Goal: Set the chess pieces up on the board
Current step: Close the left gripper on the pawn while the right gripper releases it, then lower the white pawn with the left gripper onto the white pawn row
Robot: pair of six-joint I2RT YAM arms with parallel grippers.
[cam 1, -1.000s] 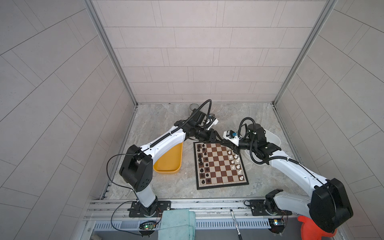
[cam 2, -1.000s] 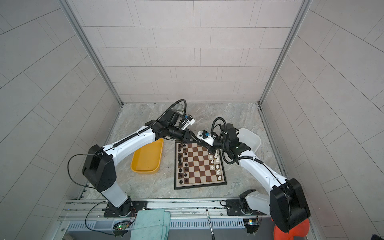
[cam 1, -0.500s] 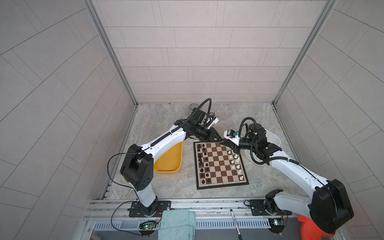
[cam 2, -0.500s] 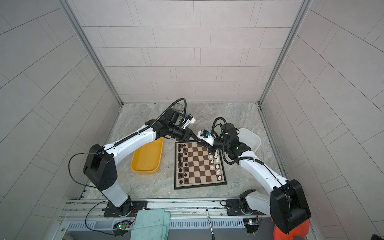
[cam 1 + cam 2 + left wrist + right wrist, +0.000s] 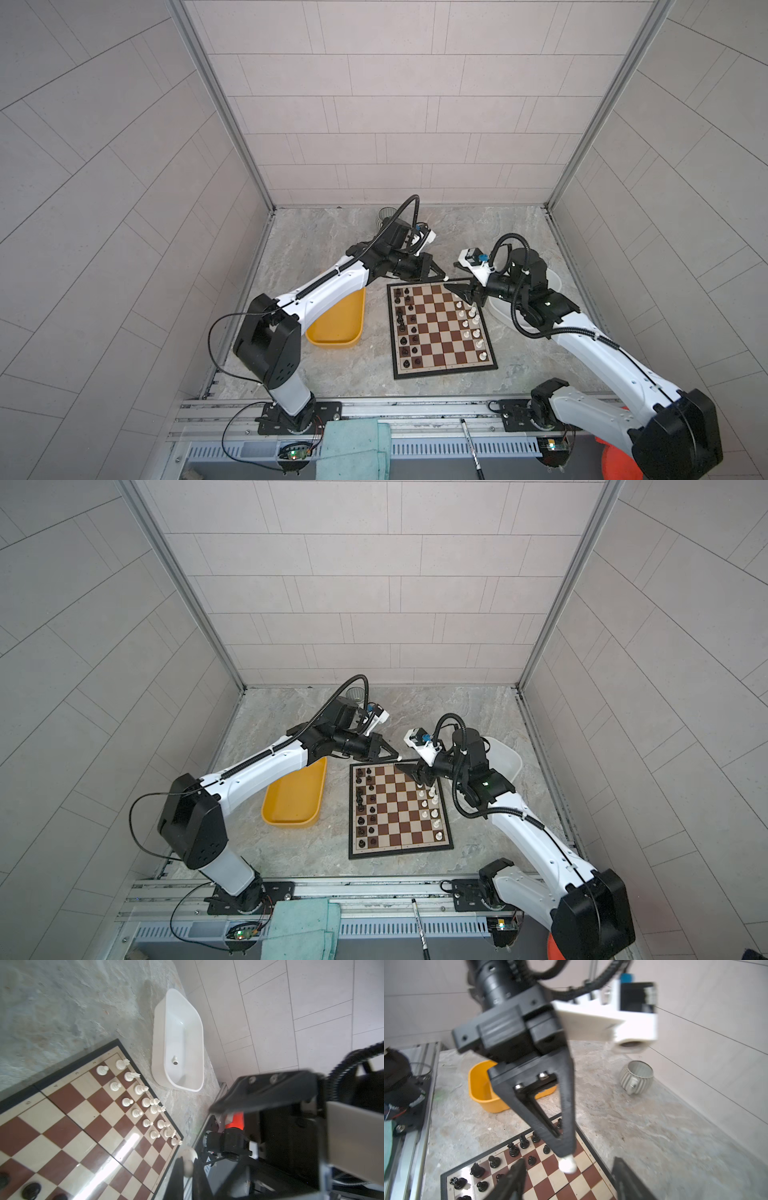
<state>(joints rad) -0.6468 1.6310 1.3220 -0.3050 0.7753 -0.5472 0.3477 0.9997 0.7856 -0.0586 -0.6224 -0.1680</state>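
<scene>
Right fingers (image 5: 512,1180) have sprung apart; left fingers (image 5: 563,1145) now clench the white piece (image 5: 567,1164). It hangs by the board's (image 5: 436,336) far corner, just beside the white rows (image 5: 136,1113).

Left tool (image 5: 396,757) pinches white piece (image 5: 399,758) — beside right tool (image 5: 406,772).

Marbled tabletop (image 5: 324,237): board (image 5: 440,332), yellow tray (image 5: 336,328), white tray (image 5: 173,1028), striped mug (image 5: 636,1076).

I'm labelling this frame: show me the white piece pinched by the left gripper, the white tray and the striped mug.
white piece (image 5: 568,1164): right wrist view, on its rounded end that sticks out.
white tray (image 5: 159,1043): left wrist view, on its outer side wall.
striped mug (image 5: 644,1084): right wrist view, on its ribbed side.
</scene>
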